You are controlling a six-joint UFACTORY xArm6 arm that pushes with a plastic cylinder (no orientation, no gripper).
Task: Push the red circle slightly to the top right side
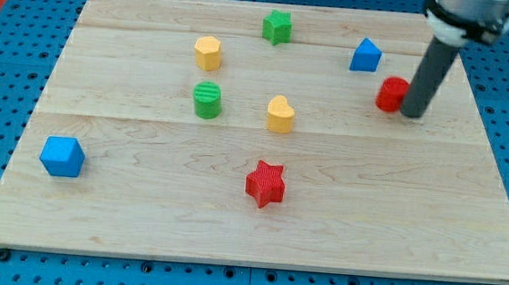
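The red circle (389,94) sits on the wooden board (139,215) at the view's upper right. My tip (412,113) is right next to it, touching or almost touching its right side. The dark rod comes down from the view's top right corner.
A blue block (365,56) lies up and left of the red circle. A green star (277,26), a yellow block (208,52), a green cylinder (208,100) and a yellow heart-like block (280,114) sit mid-board. A red star (266,183) and a blue cube (61,156) lie lower.
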